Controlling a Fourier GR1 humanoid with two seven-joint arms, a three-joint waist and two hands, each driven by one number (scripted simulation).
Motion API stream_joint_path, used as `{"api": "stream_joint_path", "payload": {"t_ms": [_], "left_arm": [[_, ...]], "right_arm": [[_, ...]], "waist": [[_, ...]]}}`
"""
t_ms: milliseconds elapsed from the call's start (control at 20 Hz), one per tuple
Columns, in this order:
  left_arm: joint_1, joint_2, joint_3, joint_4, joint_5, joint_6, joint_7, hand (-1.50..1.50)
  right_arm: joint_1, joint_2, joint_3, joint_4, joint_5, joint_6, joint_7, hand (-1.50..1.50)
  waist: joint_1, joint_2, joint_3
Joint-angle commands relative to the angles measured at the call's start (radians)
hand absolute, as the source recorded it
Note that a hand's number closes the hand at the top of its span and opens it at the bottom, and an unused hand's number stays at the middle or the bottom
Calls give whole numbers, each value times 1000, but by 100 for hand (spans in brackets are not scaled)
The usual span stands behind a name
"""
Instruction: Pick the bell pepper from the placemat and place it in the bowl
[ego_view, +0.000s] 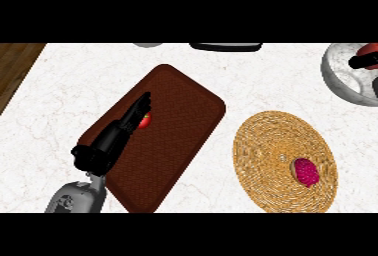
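Note:
A small red tomato lies on the dark brown tray (181, 125), left of its middle. My left hand (111, 142) comes in from the lower left and lies over the tray, seen edge-on. It is open, with straight fingers (140, 107) running along the tomato's left side and partly covering it. I cannot tell whether they touch it. A round woven straw mat (277, 145) sits to the right of the tray with a dark pink object (306, 172) on it. My right hand's black fingers show at the top right.
A grey marbled bowl (341, 77) sits at the top right edge, with the red bell pepper in my right hand's black fingers at it. A dark flat object (225, 47) and a pale one (148, 45) show at the far edge. Wooden floor (15, 65) lies beyond the counter's left edge.

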Motion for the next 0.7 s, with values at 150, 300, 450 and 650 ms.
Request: {"api": "stream_joint_path", "payload": {"t_ms": [150, 300, 450, 650], "left_arm": [[-4, 1, 7, 24, -6, -3, -21, 0], [8, 15, 4, -24, 19, -35, 4, 0], [10, 3, 8, 31, -2, -17, -35, 0], [11, 3, 12, 12, -9, -6, -18, 0]], "right_arm": [[13, -76, -175, 58, -192, 178, -170, -150], [44, -69, -188, 40, -209, 158, -263, -150], [83, -52, -225, 4, -250, 66, -356, -150], [81, -76, -272, -32, -292, -29, -362, -150]], "waist": [[-1, 5, 2], [13, 4, 3], [6, 7, 3], [2, 0, 2]]}}
